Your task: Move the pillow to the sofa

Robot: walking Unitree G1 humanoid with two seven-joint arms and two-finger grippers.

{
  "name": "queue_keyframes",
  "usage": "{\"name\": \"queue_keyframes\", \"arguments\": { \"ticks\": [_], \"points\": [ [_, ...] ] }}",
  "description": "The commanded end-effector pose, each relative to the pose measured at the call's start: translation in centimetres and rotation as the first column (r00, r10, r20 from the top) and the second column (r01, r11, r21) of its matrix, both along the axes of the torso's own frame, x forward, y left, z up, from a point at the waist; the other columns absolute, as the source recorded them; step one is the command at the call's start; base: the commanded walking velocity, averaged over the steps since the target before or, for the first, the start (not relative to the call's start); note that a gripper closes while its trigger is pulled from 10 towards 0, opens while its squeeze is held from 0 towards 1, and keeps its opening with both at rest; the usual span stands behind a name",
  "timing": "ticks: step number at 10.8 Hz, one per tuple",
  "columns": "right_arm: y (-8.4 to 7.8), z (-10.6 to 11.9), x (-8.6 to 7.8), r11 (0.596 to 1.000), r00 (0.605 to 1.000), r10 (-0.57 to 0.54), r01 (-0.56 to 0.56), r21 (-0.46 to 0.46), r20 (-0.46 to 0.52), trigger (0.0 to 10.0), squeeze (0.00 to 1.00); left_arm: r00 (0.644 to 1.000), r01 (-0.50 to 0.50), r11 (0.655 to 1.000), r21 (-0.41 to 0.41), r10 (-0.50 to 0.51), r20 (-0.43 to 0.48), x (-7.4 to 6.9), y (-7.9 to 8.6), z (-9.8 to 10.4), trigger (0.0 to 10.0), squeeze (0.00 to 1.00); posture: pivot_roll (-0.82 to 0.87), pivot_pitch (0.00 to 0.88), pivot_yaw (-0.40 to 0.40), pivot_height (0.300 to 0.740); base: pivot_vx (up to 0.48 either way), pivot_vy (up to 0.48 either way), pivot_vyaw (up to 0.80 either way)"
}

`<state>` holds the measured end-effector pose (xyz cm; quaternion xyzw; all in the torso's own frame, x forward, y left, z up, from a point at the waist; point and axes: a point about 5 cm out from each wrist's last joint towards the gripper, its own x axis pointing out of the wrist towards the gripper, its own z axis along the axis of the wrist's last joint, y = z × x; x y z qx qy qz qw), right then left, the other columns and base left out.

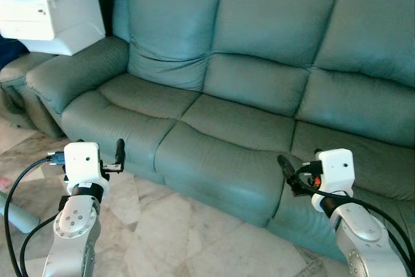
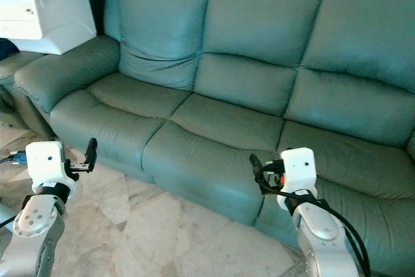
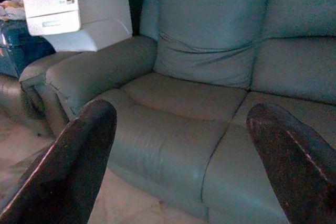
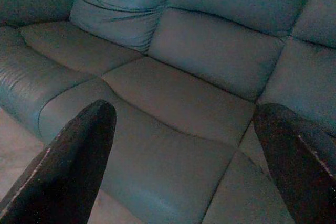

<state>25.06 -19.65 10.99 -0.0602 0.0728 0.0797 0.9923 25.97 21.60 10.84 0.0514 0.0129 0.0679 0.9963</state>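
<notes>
Both end effectors, left [image 1: 119, 154] and right [image 1: 290, 172], are held released and empty before the green three-seat leather sofa [image 1: 246, 128]. No pillow can be made out. Risk is judged: a blind search could bump the white box [image 1: 55, 16] on the armrest.

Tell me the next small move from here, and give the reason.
Probably turn away from the sofa to look for the pillow. Both the left hand and right hand are open and hold nothing, and the green cushions ahead are bare, with a white box on the armrest.
</notes>
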Motion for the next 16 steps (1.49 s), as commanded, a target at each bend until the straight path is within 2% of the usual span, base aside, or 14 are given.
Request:
{"name": "queue_keyframes", "arguments": {
  "ticks": [1, 6, 12, 16],
  "points": [
    [0.0, 0.2, 0.4, 0.999, 1.000, 0.012, -0.012, -0.043, 0.015, 10.0, 0.00, 1.000, -0.011, 1.000, 0.008, 0.011, -0.009, 0.1, 0.3, 0.0, 10.0, 0.00, -0.10, 0.000, -0.030, 0.740, 0.000, 0.000, 0.45],
    [0.4, 0.4, 0.7, 0.999, 0.999, 0.033, -0.032, -0.034, 0.025, 10.0, 0.00, 1.000, -0.008, 1.000, 0.002, 0.008, -0.007, 0.4, 0.4, 0.1, 10.0, 0.00, -0.11, 0.000, -0.033, 0.740, 0.000, 0.000, 0.80],
    [0.9, 0.9, 1.0, 0.998, 0.998, 0.046, -0.044, -0.044, 0.046, 10.0, 0.00, 0.998, -0.053, 0.998, 0.027, 0.054, -0.017, 0.5, 0.8, -0.1, 10.0, 0.00, -0.11, 0.000, -0.028, 0.740, 0.000, 0.000, 0.80],
    [1.3, 1.1, 1.2, 0.999, 0.997, 0.049, -0.048, -0.016, 0.061, 10.0, 0.00, 0.998, -0.057, 0.998, 0.012, 0.057, -0.027, 0.4, 1.0, -0.3, 10.0, 0.00, -0.11, 0.000, -0.027, 0.740, 0.000, 0.000, 0.70]
  ]
}}
